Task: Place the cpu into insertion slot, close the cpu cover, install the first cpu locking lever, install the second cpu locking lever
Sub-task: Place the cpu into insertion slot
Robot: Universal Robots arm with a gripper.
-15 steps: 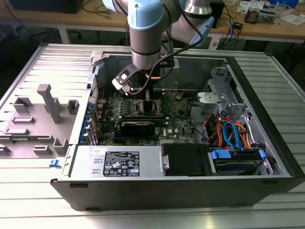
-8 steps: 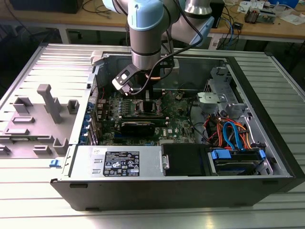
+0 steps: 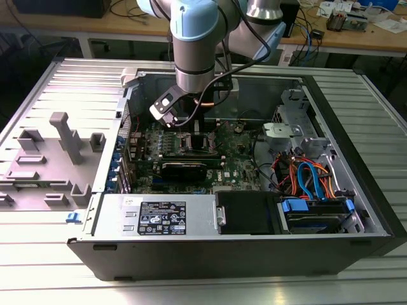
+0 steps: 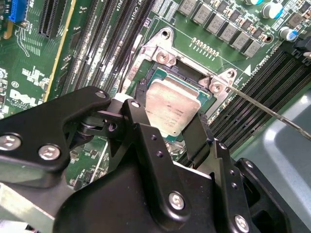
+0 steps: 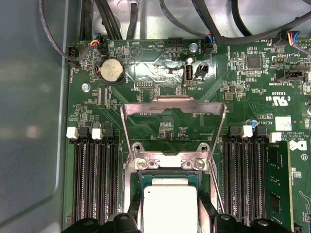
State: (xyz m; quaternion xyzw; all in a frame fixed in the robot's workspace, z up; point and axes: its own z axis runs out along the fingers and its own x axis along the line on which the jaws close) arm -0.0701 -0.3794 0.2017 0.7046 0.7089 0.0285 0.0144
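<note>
The cpu (image 4: 171, 97), a small square chip with a silvery-tan top, sits level over the insertion slot (image 4: 155, 77) on the green motherboard (image 3: 245, 162). My gripper (image 4: 170, 115) is shut on it, with one black finger (image 4: 141, 116) against each opposite edge. In the first wrist view the cpu (image 5: 169, 206) lies between the same fingers. The cpu cover (image 5: 172, 103), a thin silvery frame with a square window, stands swung open beside the slot. A thin wire locking lever (image 4: 265, 107) sticks out unlatched beside the socket. In the exterior view my gripper (image 3: 191, 130) reaches down inside the open computer case.
Black memory slots (image 5: 95, 179) flank the socket on both sides. A long black card (image 3: 184, 168) lies in front of it. The case walls (image 3: 353, 146), the drive cage with orange and blue cables (image 3: 305, 178) and the power supply (image 3: 159, 216) ring the board. A grey fixture (image 3: 60, 149) stands at the exterior view's left.
</note>
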